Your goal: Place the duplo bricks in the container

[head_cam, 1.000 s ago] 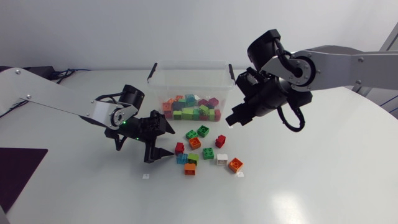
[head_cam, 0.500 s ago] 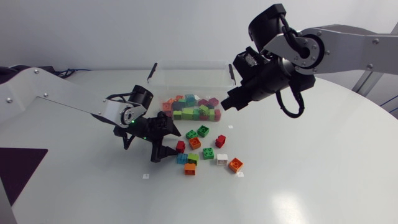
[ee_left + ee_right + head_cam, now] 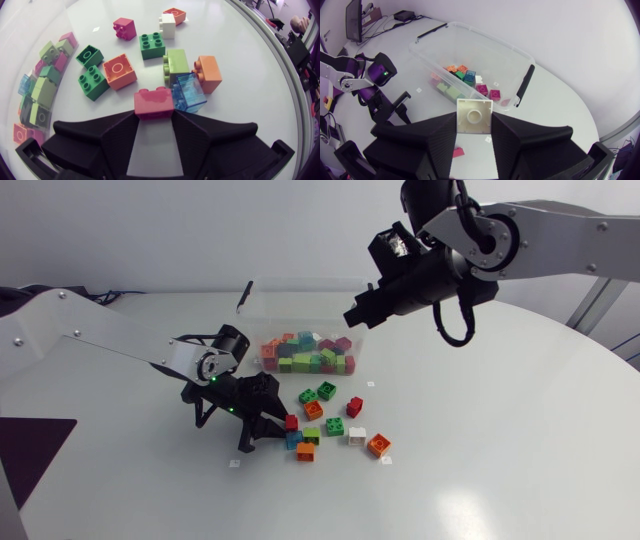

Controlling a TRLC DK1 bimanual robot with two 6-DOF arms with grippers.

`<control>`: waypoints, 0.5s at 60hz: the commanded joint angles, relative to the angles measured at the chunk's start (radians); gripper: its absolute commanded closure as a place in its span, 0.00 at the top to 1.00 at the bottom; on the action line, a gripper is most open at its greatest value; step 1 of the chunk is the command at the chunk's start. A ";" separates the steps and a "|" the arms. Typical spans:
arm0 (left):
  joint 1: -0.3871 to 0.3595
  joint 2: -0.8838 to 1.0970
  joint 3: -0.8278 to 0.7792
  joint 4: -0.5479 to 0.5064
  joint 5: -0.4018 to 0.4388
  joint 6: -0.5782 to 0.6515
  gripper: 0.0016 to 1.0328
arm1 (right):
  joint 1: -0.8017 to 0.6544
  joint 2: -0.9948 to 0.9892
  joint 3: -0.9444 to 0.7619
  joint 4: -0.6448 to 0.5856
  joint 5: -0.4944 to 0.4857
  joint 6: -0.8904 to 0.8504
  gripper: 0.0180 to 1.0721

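Between the fingertips of my left gripper (image 3: 154, 107) sits a red brick (image 3: 154, 102), touched from both sides; the gripper is shut on it. Seen from above, this gripper (image 3: 283, 426) is low on the table at the left of the loose pile, with the red brick (image 3: 291, 421) at its tips. High over the right end of the clear container (image 3: 270, 315), my right gripper (image 3: 357, 313) is shut on a white brick (image 3: 475, 116), whose hollow underside faces its camera. The container (image 3: 490, 40) below it holds several coloured bricks.
Around the held red brick lie a clear blue brick (image 3: 190, 94), a lime one (image 3: 176, 64), orange ones (image 3: 120, 71) and green ones (image 3: 152, 45). Further right on the table are a white brick (image 3: 357, 435) and an orange brick (image 3: 378, 445).
My left gripper slid right to the red brick and closed on it. My right arm rose and moved back-left over the container with the white brick.
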State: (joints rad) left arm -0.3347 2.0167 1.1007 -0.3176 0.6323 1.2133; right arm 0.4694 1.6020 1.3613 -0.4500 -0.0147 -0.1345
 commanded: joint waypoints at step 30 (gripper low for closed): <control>0.145 -0.335 -0.030 -0.167 0.033 0.012 0.40 | 0.000 0.231 0.217 0.074 -0.004 -0.001 0.30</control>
State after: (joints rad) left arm -0.2092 1.7447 1.0870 -0.4633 0.6449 1.2274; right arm 0.4694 1.7908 1.5265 -0.3904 -0.0223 -0.1345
